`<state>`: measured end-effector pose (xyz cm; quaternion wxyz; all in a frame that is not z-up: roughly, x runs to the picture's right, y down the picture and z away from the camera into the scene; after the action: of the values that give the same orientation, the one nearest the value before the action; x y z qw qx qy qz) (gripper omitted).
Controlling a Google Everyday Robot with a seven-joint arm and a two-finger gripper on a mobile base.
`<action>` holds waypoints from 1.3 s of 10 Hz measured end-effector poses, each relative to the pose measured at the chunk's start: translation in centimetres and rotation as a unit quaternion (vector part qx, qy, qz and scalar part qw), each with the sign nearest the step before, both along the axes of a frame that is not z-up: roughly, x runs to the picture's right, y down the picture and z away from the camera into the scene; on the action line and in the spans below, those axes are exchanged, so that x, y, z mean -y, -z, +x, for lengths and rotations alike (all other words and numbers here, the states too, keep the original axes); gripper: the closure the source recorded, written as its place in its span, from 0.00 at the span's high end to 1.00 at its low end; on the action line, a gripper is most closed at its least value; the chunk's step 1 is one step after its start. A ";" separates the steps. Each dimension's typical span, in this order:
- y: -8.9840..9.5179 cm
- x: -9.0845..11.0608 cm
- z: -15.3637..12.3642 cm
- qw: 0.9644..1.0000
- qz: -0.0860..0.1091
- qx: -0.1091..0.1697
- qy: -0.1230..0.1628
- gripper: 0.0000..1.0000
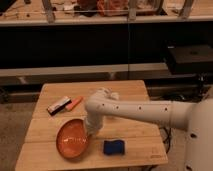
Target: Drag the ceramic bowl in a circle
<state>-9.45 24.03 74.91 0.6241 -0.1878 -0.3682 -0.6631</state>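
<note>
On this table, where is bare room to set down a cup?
Free: the back strip behind the marker and arm; the front right corner beside the sponge. Crowded: front left, where the gripper is at the ceramic bowl rim.

Raised camera looks down across table [125, 92], claw [91, 131] at bowl [72, 141] rim.

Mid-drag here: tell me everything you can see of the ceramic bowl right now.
The ceramic bowl is wide, shallow, round and glossy orange-red, with nothing in it. It sits open side up, seemingly tipped slightly, near the left front corner of the wooden table. The claw is shut at its right rim, apparently pinching it. The blue sponge lies apart to its right.
</note>
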 end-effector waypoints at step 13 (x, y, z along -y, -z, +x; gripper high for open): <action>-5.3 3.1 -10.2 0.996 0.005 0.085 0.034 0.00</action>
<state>-19.60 20.93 80.24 0.5683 -0.1400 -0.4101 -0.6994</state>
